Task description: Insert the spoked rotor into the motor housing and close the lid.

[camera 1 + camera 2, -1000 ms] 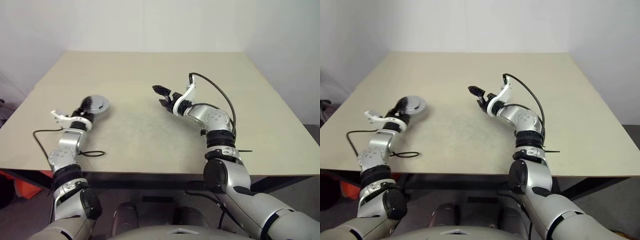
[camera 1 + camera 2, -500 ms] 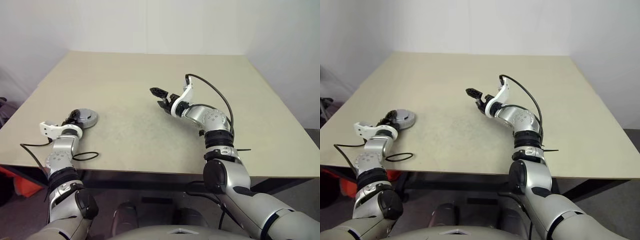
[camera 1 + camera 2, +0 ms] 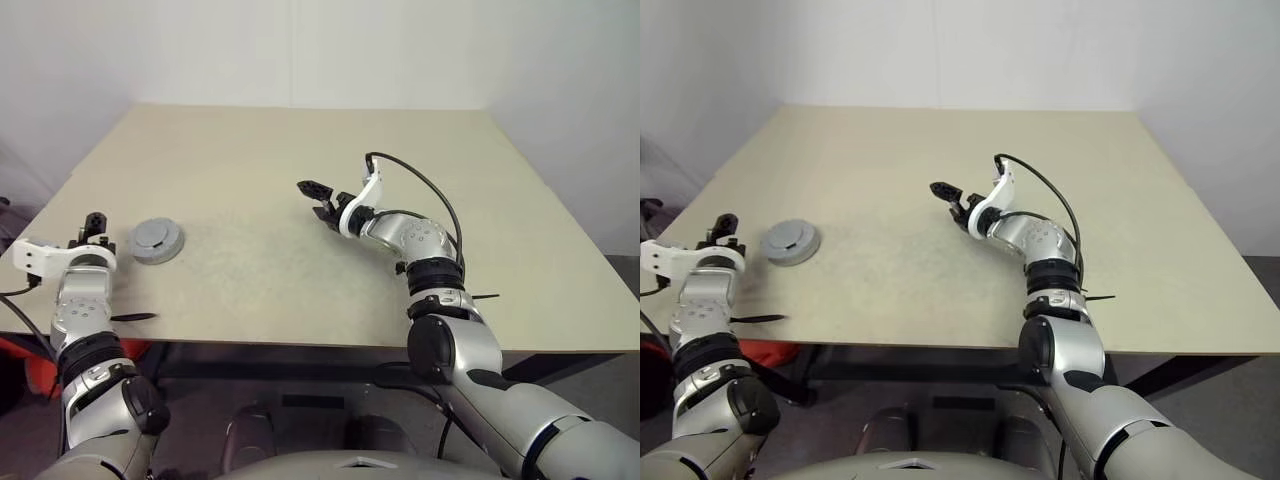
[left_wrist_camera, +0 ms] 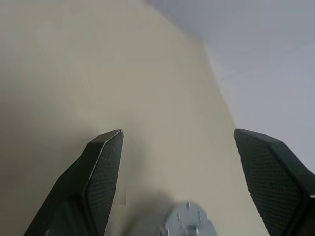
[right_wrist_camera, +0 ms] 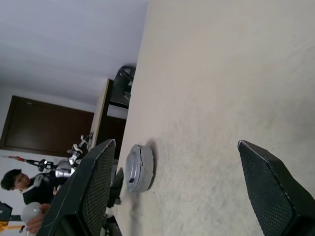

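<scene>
The lid [image 3: 157, 240], a grey round metal cap with a raised centre, lies flat near the table's left edge; it also shows as the lid [image 5: 139, 167] and lid [image 4: 189, 227] in the wrist views. The spoked rotor and the motor housing are hidden; I cannot tell what is under the lid. My left gripper [image 3: 92, 222] hovers just left of the lid, apart from it, open and empty, as the left gripper [image 4: 179, 142] shows. My right gripper [image 3: 318, 198] hangs open over the table's middle, far from the lid, with nothing between its fingers [image 5: 88, 187].
The beige table [image 3: 300, 140] spreads wide around both arms. A thin black cable [image 3: 130, 317] lies at its near left edge. Beyond the table's left side, the right wrist view shows a person [image 5: 15, 183] and a dark door.
My left gripper carried the lid left and nearer, let it go, opened and drew off to the left. The right arm stayed put.
</scene>
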`<state>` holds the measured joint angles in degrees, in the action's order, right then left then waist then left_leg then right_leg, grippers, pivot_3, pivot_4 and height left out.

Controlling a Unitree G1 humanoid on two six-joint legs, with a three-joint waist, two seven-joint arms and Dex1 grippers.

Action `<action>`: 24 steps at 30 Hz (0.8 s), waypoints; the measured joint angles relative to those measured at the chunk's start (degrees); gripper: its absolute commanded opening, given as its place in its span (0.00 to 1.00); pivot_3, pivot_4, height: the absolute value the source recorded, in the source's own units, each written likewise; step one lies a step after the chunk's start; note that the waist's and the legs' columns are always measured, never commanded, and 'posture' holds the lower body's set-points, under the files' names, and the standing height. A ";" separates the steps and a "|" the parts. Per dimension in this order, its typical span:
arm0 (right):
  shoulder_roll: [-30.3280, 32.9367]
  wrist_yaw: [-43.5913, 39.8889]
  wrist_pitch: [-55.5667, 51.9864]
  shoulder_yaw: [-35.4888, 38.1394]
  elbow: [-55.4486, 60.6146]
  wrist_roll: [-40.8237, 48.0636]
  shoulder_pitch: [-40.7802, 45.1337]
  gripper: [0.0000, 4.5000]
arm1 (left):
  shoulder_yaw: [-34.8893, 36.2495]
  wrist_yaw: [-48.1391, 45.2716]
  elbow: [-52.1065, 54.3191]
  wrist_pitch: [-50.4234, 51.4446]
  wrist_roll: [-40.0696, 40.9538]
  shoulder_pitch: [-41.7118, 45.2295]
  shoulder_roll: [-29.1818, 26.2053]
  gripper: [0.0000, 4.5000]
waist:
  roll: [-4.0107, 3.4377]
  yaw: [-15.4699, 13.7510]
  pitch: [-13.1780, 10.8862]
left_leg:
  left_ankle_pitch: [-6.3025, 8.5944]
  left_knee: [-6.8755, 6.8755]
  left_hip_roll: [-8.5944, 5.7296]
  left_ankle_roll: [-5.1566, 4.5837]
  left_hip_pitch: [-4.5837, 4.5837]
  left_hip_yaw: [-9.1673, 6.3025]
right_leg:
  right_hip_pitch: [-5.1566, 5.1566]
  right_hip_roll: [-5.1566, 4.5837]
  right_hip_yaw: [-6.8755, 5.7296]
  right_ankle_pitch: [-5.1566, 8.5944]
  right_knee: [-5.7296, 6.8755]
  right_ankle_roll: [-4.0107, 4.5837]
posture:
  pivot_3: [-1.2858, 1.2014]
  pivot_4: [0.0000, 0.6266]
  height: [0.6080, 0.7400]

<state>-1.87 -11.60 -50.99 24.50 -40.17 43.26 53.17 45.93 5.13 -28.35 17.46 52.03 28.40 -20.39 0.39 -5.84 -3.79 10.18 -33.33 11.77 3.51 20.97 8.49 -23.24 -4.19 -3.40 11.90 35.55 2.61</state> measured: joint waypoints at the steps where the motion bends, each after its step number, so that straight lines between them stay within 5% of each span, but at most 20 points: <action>1: 0.02 -0.58 0.35 -0.51 0.01 -0.49 0.05 1.00 | -0.53 -0.26 0.16 -0.10 -0.90 -0.19 -0.38 0.84 | 0.01 -0.04 0.01 | 0.00 0.00 0.01 0.00 0.00 0.00 | 0.01 0.00 0.00 0.00 0.00 0.01 | 0.52 0.00 1.00; 9: 5.47 -13.57 17.02 -17.93 12.75 -15.14 -8.21 1.00 | -18.27 -13.01 14.88 0.81 -11.40 -4.52 -1.56 0.84 | 0.15 -1.49 0.03 | 0.01 -0.02 0.03 -0.02 0.06 -0.03 | 0.04 -0.09 -0.02 0.01 -0.03 0.00 | 0.52 0.00 1.00; 17: 23.48 -28.47 24.84 -25.59 16.75 -25.29 -13.63 1.00 | -44.40 -31.20 29.56 5.02 -24.24 -8.91 -7.80 0.84 | 0.02 -1.07 0.01 | -0.01 -0.04 0.01 0.00 -0.13 0.07 | 0.17 -0.02 0.06 0.05 0.11 0.06 | 0.52 0.00 1.00; 24: 29.13 -33.31 30.89 -29.33 15.13 -32.61 -15.45 1.00 | -50.28 -35.50 26.05 1.37 -31.85 -9.49 -4.89 0.84 | -0.03 0.31 0.02 | -0.07 -0.09 -0.01 0.00 -0.09 0.09 | 0.18 0.05 0.07 0.03 0.15 0.19 | 0.52 0.00 1.00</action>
<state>27.26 -44.91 -20.09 -4.83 -25.03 10.65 37.72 -4.35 -30.36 -2.31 18.82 20.17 18.92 -25.28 0.36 -5.53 -3.78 10.12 -33.42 11.76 3.51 20.88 8.58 -23.06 -4.14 -3.33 11.93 35.71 2.79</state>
